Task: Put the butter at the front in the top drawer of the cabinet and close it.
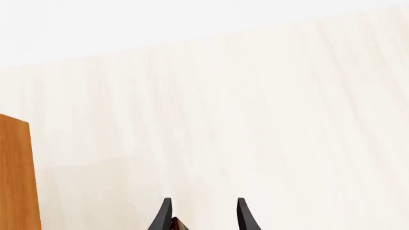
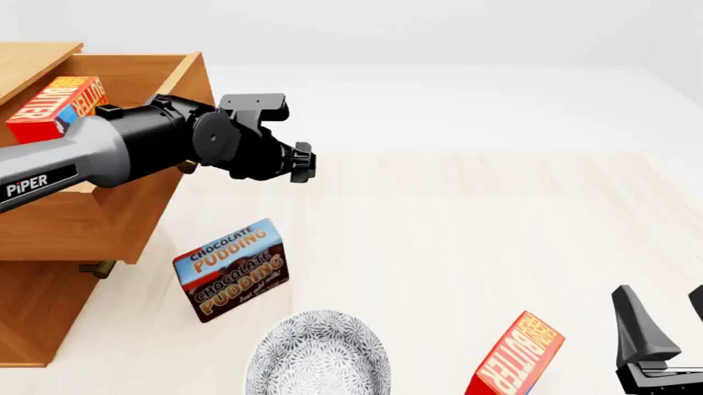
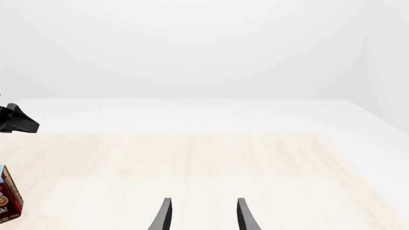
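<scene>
The cabinet (image 2: 33,317) stands at the left, and its side shows in the left wrist view (image 1: 16,177). Its top drawer (image 2: 99,218) is pulled out. One butter carton (image 2: 55,107) lies inside the drawer. A second, look-alike butter carton (image 2: 514,358) stands tilted on the table at the front right. My left gripper (image 2: 299,163) hovers just right of the drawer, open and empty (image 1: 203,201). My right gripper (image 2: 661,296) is open and empty at the front right, beside the second carton; it holds nothing in its wrist view (image 3: 203,201) either.
A brown-and-blue chocolate pudding box (image 2: 233,269) stands tilted below my left gripper; its edge shows in the right wrist view (image 3: 6,196). A patterned grey bowl (image 2: 318,358) sits at the front centre. The left gripper's tip (image 3: 16,120) shows in the right wrist view.
</scene>
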Action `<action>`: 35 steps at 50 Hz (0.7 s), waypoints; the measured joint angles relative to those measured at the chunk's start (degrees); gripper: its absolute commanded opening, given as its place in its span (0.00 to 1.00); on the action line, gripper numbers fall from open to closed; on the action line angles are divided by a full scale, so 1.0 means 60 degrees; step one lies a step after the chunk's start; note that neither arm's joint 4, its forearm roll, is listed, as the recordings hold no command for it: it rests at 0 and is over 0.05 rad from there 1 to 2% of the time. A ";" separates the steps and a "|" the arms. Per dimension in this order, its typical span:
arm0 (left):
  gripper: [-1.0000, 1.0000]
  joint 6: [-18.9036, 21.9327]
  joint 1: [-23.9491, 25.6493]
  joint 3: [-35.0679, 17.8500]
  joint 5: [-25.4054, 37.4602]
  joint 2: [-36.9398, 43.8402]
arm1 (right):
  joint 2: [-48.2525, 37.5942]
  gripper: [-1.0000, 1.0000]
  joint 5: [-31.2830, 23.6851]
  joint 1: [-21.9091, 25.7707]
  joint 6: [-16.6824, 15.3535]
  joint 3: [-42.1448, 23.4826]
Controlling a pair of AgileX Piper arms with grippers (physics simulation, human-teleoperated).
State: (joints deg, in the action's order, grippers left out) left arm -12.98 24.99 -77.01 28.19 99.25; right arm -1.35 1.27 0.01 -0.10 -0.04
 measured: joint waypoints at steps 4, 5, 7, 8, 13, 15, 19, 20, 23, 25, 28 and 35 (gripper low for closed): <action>1.00 0.0061 -0.0105 0.0082 0.0051 -0.0086 | 0.0000 1.00 0.0000 0.0000 -0.0001 0.0000; 1.00 0.0078 -0.0136 0.0103 0.0065 -0.0108 | 0.0000 1.00 0.0000 0.0000 0.0000 0.0000; 1.00 0.0114 -0.0204 0.0145 0.0094 -0.0155 | 0.0000 1.00 0.0000 0.0000 0.0000 0.0000; 1.00 0.0133 -0.0238 0.0166 0.0111 -0.0180 | 0.0001 1.00 0.0000 0.0000 0.0000 0.0000; 1.00 0.0221 -0.0431 0.0283 0.0175 -0.0300 | 0.0001 1.00 -0.0001 0.0000 -0.0001 0.0000; 1.00 0.0243 -0.0509 0.0328 0.0192 -0.0347 | 0.0001 1.00 -0.0001 0.0000 -0.0001 0.0000; 1.00 0.0287 -0.0647 0.0376 0.0237 -0.0408 | 0.0001 1.00 0.0000 0.0000 0.0000 0.0000; 1.00 0.0298 -0.0679 0.0383 0.0251 -0.0421 | 0.0001 1.00 -0.0001 0.0000 0.0000 0.0000; 1.00 0.0354 -0.0783 0.0387 0.0309 -0.0453 | 0.0001 1.00 -0.0001 0.0000 0.0000 0.0000; 1.00 0.0412 -0.0854 0.0383 0.0361 -0.0462 | 0.0000 1.00 0.0000 0.0000 0.0000 0.0000; 1.00 0.0507 -0.0968 0.0378 0.0447 -0.0481 | 0.0000 1.00 0.0000 0.0000 -0.0001 0.0000; 1.00 0.0751 -0.1266 0.0317 0.0669 -0.0546 | 0.0000 1.00 0.0000 0.0000 -0.0001 0.0000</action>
State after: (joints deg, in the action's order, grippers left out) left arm -8.47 17.39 -75.11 32.21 95.97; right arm -1.35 1.27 0.01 -0.11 -0.04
